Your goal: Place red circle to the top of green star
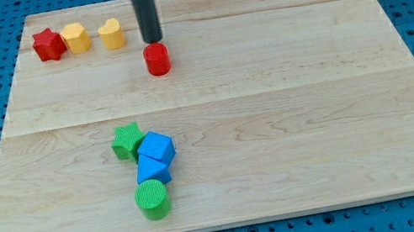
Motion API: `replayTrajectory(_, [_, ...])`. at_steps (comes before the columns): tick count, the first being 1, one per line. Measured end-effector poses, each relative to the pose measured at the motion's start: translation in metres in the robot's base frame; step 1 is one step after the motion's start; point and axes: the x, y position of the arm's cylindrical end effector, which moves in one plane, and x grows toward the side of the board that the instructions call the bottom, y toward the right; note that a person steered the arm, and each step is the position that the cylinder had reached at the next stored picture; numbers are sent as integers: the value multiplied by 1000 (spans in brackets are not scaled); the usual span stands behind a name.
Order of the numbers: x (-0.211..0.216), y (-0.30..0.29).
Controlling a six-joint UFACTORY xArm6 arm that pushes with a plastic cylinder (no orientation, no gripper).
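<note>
Camera view shows my tip (152, 39) just behind the red circle (157, 59), on its top side, touching or nearly so. There are no jaws here, only the rod, so nothing opens or closes. The green star (127, 139) lies well below my tip, toward the view's left, on the wooden surface (318, 113). I judge the push is in hand; next, drive the circle down and leftward, stopping above the star.

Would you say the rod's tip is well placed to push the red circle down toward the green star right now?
Probably yes: my tip sits just above the red circle, on its far side from the green star, with bare board between them.
</note>
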Motion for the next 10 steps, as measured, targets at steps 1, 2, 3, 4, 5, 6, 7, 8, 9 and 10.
replayTrajectory(1, [71,-13])
replayTrajectory(2, [74,-16])
replayTrajectory(3, [74,-16])
replayTrajectory(4, [69,-16])
replayTrajectory(5, [61,-15])
replayTrajectory(6, [54,-15])
replayTrajectory(7, [45,-15])
replayTrajectory(8, [42,-13])
replayTrajectory(9, [33,-6])
replayTrajectory(10, [25,39])
